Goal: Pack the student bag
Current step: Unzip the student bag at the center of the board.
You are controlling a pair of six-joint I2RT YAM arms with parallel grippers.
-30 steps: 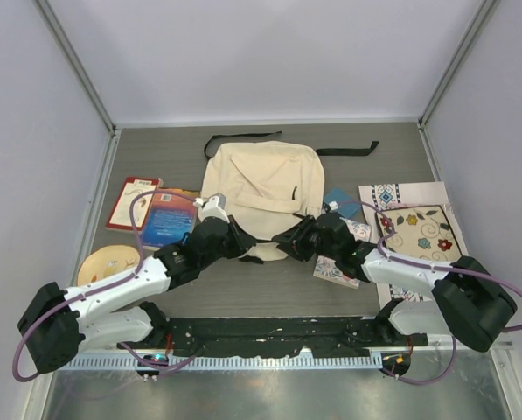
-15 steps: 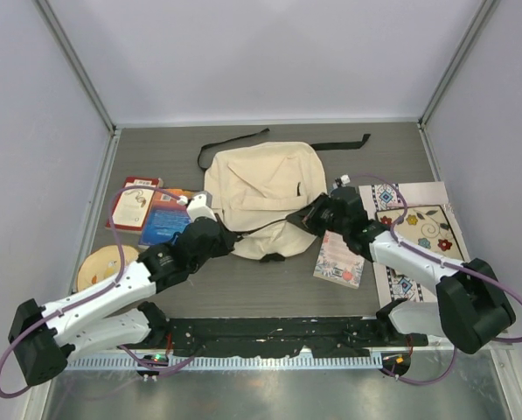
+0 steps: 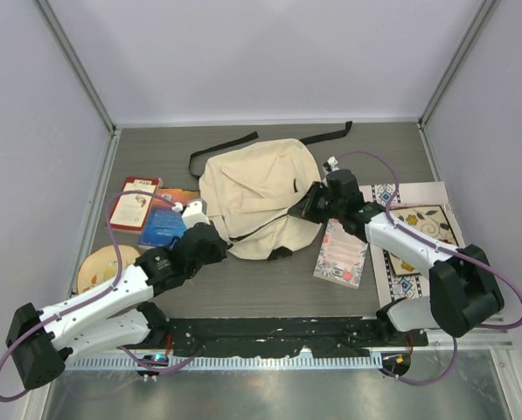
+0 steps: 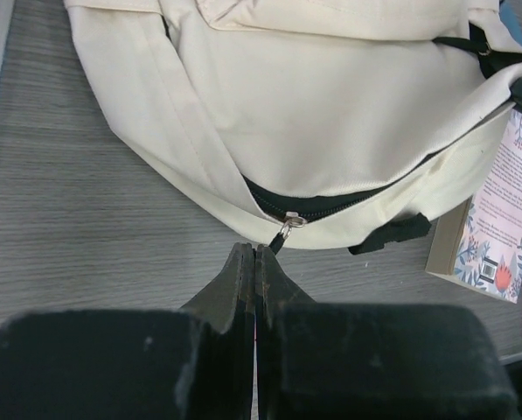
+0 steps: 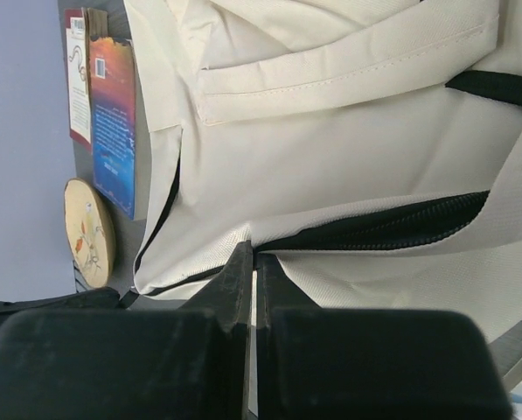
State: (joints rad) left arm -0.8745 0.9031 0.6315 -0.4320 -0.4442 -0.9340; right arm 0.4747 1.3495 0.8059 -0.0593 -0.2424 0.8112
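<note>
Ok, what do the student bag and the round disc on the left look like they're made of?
The student bag: soft matte cream cloth, likely canvas; it creases and shows stitched seams. The round disc: pale tan, possibly wood or cork; too small to tell.

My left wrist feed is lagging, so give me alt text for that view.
The left gripper, shut, appears to pinch the dark tab of the zipper pull on the cream student bag, whose black zipper is partly open. The bag lies on a grey table, with a floral book beside it at right.
</note>
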